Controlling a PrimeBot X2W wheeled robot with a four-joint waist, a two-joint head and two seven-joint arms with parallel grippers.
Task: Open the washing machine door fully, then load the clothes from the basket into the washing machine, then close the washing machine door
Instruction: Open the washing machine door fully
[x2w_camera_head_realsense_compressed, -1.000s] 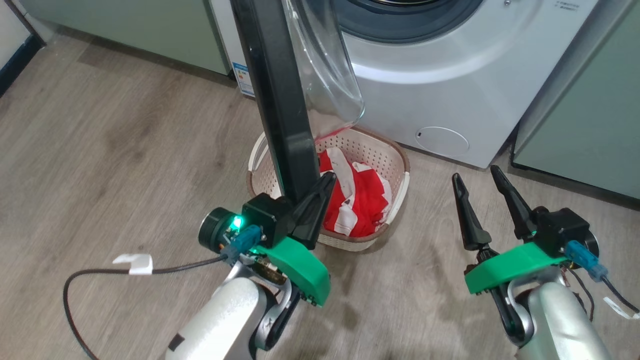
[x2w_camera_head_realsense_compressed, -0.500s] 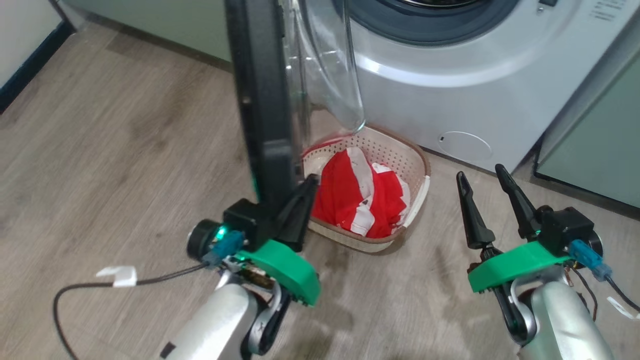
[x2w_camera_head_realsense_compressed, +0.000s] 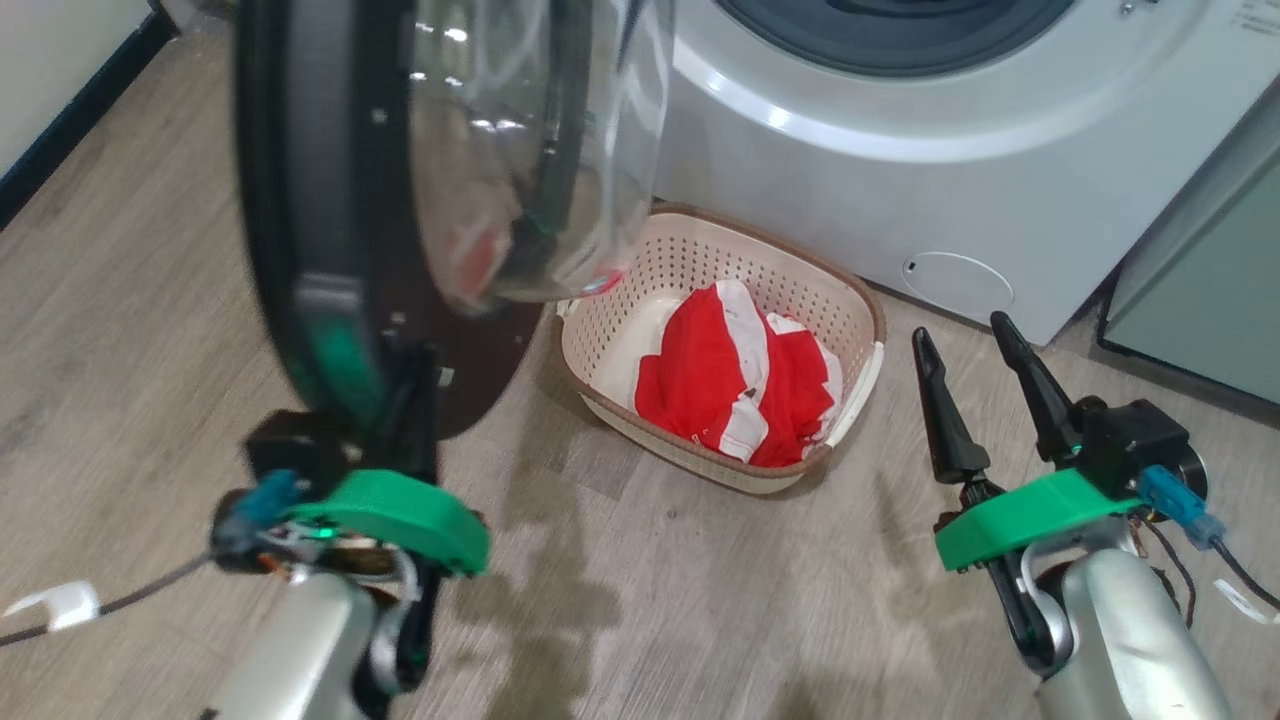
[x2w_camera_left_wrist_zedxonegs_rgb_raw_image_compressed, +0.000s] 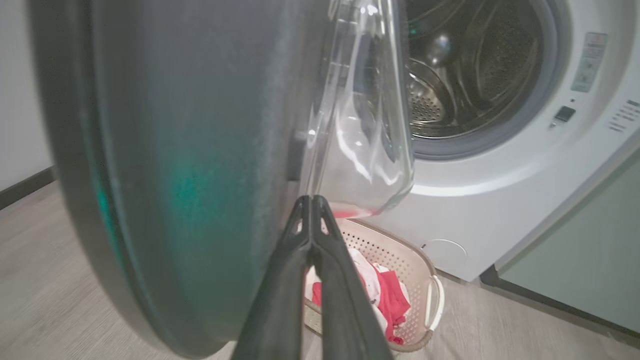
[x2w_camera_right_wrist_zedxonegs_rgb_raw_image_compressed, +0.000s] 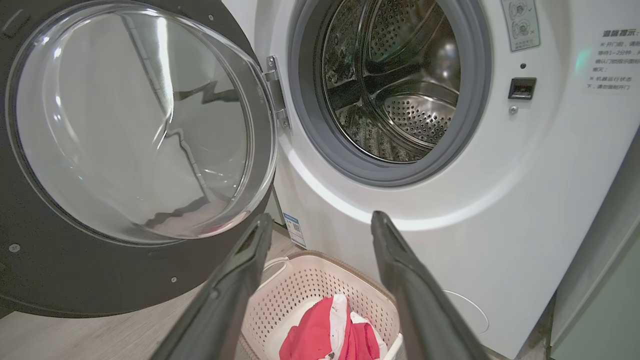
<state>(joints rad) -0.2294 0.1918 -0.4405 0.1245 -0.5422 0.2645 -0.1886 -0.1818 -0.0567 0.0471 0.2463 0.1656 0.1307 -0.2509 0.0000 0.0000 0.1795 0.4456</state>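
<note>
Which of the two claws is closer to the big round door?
Left. The left gripper, shut, sits right at the lower rim of the door, apparently against it. The right gripper hangs open well off to the door's right, past the basket, touching nothing.

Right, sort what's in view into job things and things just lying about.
Job: door, washer, basket, clothes.
Lying about: cabinet, skirting.
</note>
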